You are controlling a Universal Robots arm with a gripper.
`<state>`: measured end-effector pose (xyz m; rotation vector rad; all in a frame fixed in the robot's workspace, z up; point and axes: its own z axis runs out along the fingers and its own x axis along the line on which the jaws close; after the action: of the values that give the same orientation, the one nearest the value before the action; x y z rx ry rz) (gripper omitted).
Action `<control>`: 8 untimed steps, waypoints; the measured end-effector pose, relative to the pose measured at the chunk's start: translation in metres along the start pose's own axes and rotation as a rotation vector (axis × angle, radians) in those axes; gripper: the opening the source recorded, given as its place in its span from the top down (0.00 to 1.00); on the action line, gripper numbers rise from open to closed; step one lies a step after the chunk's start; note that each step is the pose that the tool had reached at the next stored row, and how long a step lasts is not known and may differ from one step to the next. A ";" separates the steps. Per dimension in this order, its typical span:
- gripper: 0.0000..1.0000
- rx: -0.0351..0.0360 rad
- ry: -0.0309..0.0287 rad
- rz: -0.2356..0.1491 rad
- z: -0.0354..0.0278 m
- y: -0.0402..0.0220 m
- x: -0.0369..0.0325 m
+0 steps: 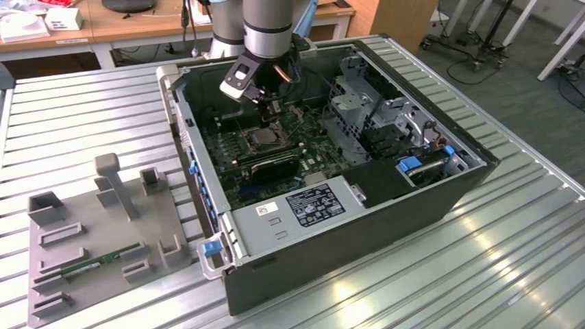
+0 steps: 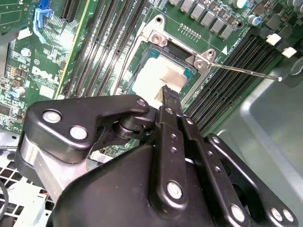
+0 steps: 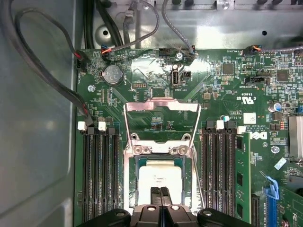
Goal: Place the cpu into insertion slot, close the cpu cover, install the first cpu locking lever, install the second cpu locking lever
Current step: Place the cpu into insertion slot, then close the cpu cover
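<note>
Hanging over the cpu [image 3: 160, 176] in the insertion slot [image 2: 155, 39]: gripper [image 3: 159, 190], fingers [image 3: 154, 198] pressed together, nothing pinched.
Risk: an off-centre push could tilt it; cpu cover [image 3: 161, 103] lies open.

A: Where does the exterior view sit?
B: High, angled down on the open black computer case [image 1: 302, 257] on the ribbed metal worktop [image 1: 512, 274].
A: And both wrist views?
B: Close above its green circuit board [image 2: 28, 61] [image 3: 142, 71], sharing the silver-rimmed square insertion slot [image 2: 180, 49] [image 3: 142, 163].
</note>
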<state>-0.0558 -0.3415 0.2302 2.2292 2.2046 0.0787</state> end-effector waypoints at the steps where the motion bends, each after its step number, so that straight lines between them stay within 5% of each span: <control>1: 0.89 0.0001 -0.0001 0.000 -0.0001 0.0000 0.0000; 8: 0.89 0.0001 -0.0002 0.000 0.0000 0.0019 0.0000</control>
<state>-0.0539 -0.3415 0.2303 2.2293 2.2045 0.0784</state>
